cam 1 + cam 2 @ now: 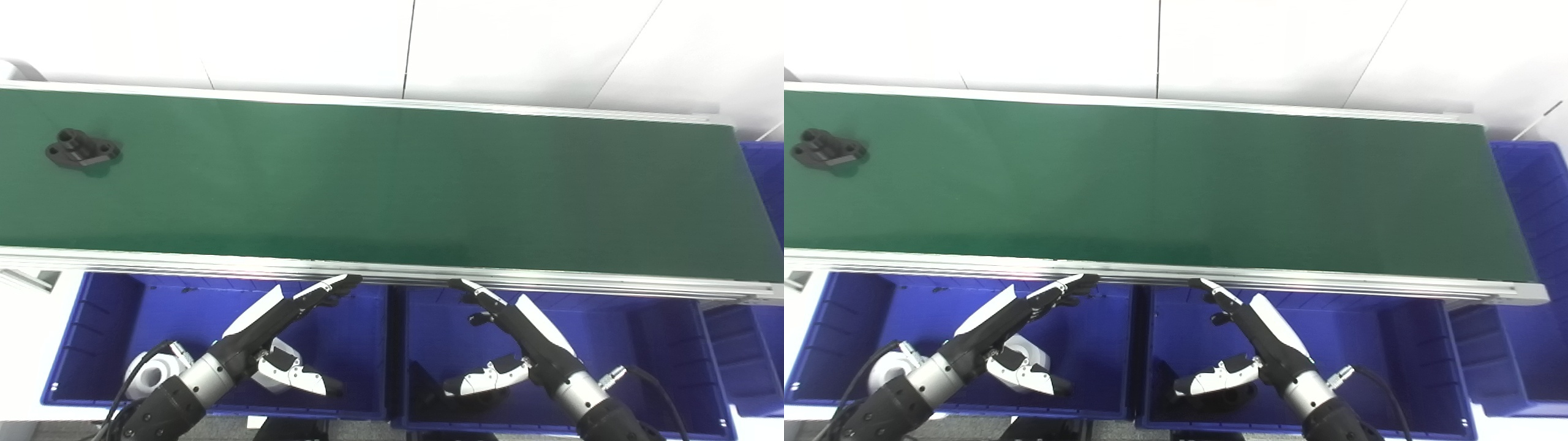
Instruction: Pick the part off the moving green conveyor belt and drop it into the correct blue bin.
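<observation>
A black part (82, 149) with round holes lies on the green conveyor belt (392, 184) at its far left; it also shows in the right eye view (827, 150). My left hand (288, 334) is open and empty, fingers stretched toward the belt's near rail, above the left blue bin (110, 343). My right hand (514, 340) is open and empty, above the middle blue bin (643, 355). Both hands are far from the part.
The left bin holds a white part (150, 373). A dark part (1213, 398) lies in the middle bin below my right thumb. Another blue bin (765, 177) stands past the belt's right end. An aluminium rail (392, 272) runs along the belt's near edge.
</observation>
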